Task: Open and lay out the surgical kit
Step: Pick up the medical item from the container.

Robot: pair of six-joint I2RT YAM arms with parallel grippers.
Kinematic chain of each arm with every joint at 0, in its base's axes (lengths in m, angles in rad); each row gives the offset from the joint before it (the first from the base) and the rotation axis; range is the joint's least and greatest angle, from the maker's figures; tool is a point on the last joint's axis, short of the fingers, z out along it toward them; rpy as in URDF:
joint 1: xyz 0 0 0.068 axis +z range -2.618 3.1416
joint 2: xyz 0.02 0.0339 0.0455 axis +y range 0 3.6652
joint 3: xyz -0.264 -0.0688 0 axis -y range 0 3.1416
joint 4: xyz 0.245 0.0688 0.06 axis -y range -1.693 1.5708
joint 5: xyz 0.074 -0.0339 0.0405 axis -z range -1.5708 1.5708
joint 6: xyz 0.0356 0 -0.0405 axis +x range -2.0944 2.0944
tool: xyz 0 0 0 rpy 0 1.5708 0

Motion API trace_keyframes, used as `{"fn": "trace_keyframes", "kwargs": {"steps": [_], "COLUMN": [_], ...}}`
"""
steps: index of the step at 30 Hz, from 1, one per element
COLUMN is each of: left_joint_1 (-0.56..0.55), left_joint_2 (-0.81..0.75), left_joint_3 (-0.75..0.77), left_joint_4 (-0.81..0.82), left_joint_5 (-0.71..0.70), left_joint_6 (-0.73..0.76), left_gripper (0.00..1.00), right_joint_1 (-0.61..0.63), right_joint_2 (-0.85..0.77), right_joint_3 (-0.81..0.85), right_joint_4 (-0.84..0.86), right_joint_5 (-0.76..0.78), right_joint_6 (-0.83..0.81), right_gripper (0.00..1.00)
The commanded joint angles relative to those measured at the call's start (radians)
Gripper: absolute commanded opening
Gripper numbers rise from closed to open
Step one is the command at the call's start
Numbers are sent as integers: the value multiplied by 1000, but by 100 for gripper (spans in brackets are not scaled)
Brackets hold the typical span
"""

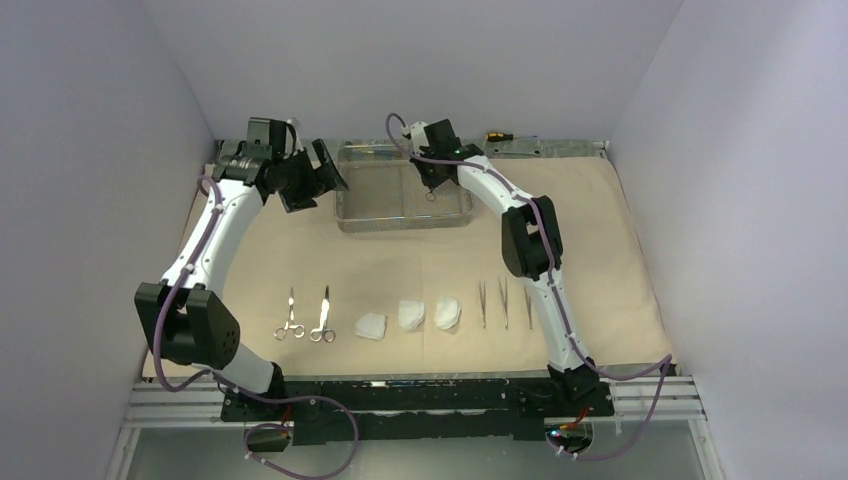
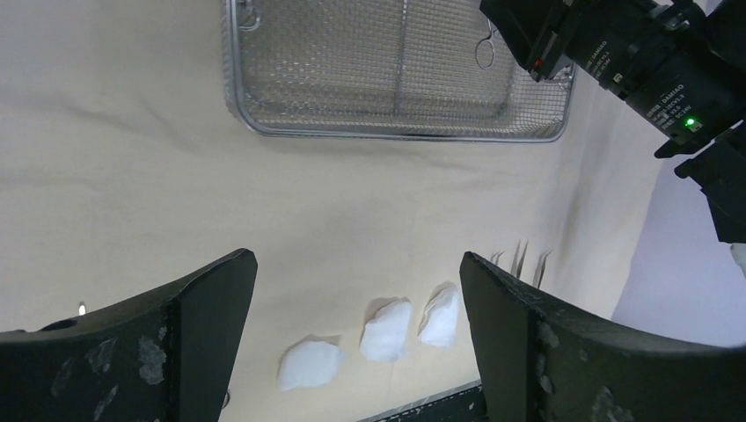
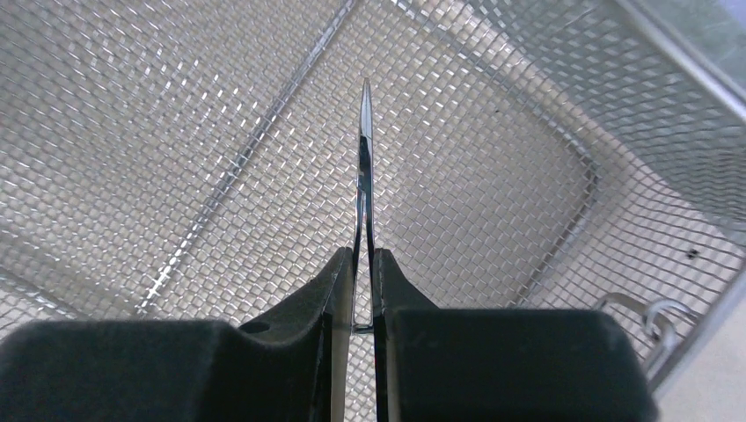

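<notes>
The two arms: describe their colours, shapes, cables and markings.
Both the left arm and the right arm have white tubular links joined by boxy black joint housings, with a purple cable looped along each. The left gripper has broad, scuffed black fingers. The right wrist housing bears white lettering and a green light.

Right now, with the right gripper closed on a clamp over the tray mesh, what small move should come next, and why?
Probably lift the clamp straight up, clear of the tray walls. The right gripper pinches it, and two other clamps already lie on the cloth.
</notes>
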Motion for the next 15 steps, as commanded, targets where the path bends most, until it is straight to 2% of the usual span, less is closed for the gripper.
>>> {"fn": "trace_keyframes", "kwargs": {"steps": [1, 8, 15], "left_joint_1": [-1, -2, -19], "left_joint_2": [22, 130, 255], "left_joint_3": [27, 61, 120], "left_joint_4": [93, 254, 412], "left_joint_5": [102, 235, 299], "left_joint_6": [-13, -112, -178], "left_gripper": [91, 99, 100], "right_joint_1": [-2, -4, -1], "right_joint_2": [-124, -208, -341], "right_joint_3": [-7, -39, -154], "right_joint_4": [35, 57, 132], "right_joint_5": [-14, -82, -238], "right_joint_6": [38, 95, 198], "right_gripper": [8, 8, 9]}}
